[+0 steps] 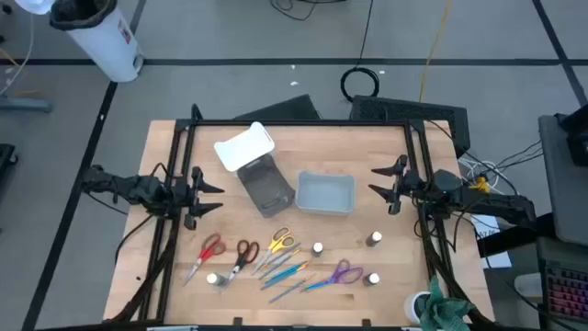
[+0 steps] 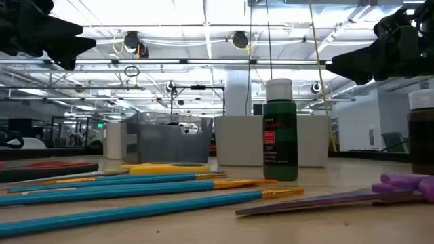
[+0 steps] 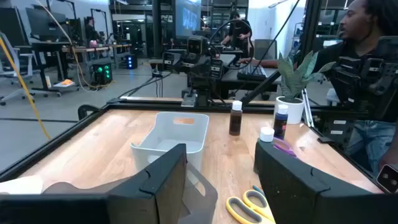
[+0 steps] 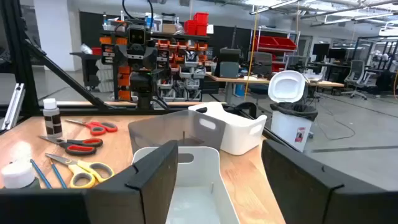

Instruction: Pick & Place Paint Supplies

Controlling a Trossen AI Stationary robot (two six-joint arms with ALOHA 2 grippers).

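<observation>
Both arms wait over the desk's side edges: the left gripper point(image 1: 209, 195) by the left edge and the right gripper point(image 1: 381, 180) by the right edge, each with its fingers apart and holding nothing. The scissors, red point(image 1: 208, 251), yellow point(image 1: 278, 244) and purple point(image 1: 341, 273), lie along the near edge among the brushes point(image 1: 283, 275) and the small capped bottles point(image 1: 374, 239). Nearer the desk's middle stand a grey bin point(image 1: 326, 193), a clear bin point(image 1: 266, 188) and a white bin point(image 1: 244, 147).
</observation>
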